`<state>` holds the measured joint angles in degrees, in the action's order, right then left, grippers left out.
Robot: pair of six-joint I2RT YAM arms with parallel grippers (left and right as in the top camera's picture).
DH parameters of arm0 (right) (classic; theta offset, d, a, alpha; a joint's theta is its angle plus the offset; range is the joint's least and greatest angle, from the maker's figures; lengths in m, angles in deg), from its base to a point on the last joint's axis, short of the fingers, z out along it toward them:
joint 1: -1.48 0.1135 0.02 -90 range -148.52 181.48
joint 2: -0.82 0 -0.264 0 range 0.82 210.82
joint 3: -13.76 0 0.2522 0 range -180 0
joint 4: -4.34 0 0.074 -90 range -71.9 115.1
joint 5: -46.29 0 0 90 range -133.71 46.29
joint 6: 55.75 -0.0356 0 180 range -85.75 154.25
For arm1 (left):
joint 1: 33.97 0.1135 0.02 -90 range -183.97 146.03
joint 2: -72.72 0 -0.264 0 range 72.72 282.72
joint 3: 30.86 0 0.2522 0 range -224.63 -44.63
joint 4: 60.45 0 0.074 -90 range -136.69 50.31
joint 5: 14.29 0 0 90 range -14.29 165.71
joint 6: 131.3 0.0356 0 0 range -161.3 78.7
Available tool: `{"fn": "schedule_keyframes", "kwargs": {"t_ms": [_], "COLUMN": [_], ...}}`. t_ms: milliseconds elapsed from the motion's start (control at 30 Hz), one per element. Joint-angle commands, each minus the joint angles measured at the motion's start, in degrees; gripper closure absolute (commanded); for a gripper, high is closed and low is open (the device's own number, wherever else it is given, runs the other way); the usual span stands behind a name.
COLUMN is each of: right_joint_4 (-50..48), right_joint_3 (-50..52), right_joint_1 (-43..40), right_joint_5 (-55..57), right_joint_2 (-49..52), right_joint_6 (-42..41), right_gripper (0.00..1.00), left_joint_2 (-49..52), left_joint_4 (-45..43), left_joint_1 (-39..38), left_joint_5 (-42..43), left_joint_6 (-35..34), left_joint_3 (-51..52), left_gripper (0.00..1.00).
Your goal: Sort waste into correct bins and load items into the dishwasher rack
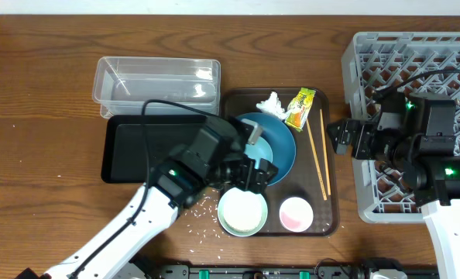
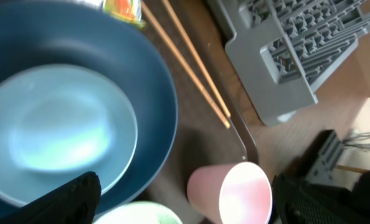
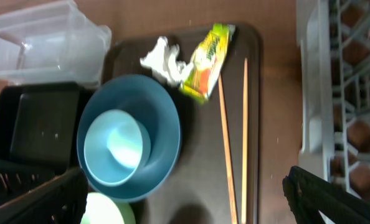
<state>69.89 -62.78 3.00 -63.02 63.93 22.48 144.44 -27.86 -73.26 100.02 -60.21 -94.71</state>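
**Left fingers hanging wide over the nested bowls**

We are holding the left gripper (image 1: 259,169) spread wide and empty, hovering over the near rim of the large blue bowl (image 1: 283,149). The small white-and-light-blue bowl (image 2: 60,130) is sitting inside it, pushed toward one wall. Both are looking rigid and glossy. We cannot tell plastic from ceramic, so we are treating them as slippery and breakable. We are judging the best hold to be a pinch across the rim wall, one finger inside and one outside. Taking the small bowl first would also be lightening the big one.

Just beside the gripper, the pale green bowl (image 1: 242,211) and the pink cup (image 1: 296,214) are standing upright on the brown serving tray (image 1: 332,226). The cup is looking light and easy to tip, so we are favouring a pinch over its rim.

Farther out, the chopsticks (image 1: 320,155) are lying flat side by side. They are thin and stiff, with little to get under, so we are planning to close on both near their middle. At the tray's far edge the tissue (image 1: 271,101) and the wrapper (image 1: 300,107) are lying close together. Both are soft and nearly weightless, and any pinch should hold them. The rice grains (image 1: 204,208) are lying scattered on the table, too small to pinch singly.

The clear tub (image 1: 156,81) and the black tray (image 1: 129,151) are waiting to the left. The right gripper (image 1: 340,138) is also gaping and empty, hovering between the serving tray and the rack (image 1: 416,50).
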Motion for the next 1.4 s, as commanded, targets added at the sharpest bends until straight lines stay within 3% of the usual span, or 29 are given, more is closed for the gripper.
{"fn": "schedule_keyframes", "kwargs": {"t_ms": [0,167,333,467,667,800,1000,1233,1367], "right_joint_4": [1.6,1.6,1.4,1.4,1.8,1.9,2.7,3.3,2.6], "right_joint_3": [-1.1,-1.0,-1.0,-1.0,-1.0,-1.0,-1.0,-1.0,-1.0], "right_joint_1": [-0.2,-0.2,-0.2,-0.2,-0.2,-0.2,-0.2,-0.2,-0.2], "right_joint_5": [-0.2,-0.2,-0.2,-0.2,-0.2,-0.2,-0.2,-0.2,-6.1], "right_joint_2": [0.1,0.2,0.3,0.7,1.8,2.5,2.8,2.8,2.8], "right_joint_6": [-1.4,-1.5,-1.5,-1.5,-1.5,-1.5,-1.5,-0.8,3.9], "right_gripper": [0.01,0.01,0.01,0.01,0.01,0.01,0.01,0.01,0.03], "left_joint_2": [-0.3,0.6,4.2,7.4,13.0,16.0,15.5,7.3,2.4], "left_joint_4": [-2.2,-0.3,6.7,5.7,2.9,0.6,1.3,10.4,13.4], "left_joint_1": [-2.9,-9.8,-16.7,-19.8,-21.9,-21.9,-21.8,-18.1,-8.5], "left_joint_5": [-6.8,-8.4,-17.1,-17.1,-17.7,-17.7,-17.7,-16.9,-6.8], "left_joint_6": [1.5,1.5,1.5,1.5,1.5,1.5,1.5,0.7,-0.7], "left_joint_3": [-0.9,-1.0,-1.0,-1.0,-1.0,-1.0,-2.7,-11.0,-13.0], "left_gripper": [0.1,0.1,0.12,0.29,0.41,0.55,0.93,0.94,0.94]}}
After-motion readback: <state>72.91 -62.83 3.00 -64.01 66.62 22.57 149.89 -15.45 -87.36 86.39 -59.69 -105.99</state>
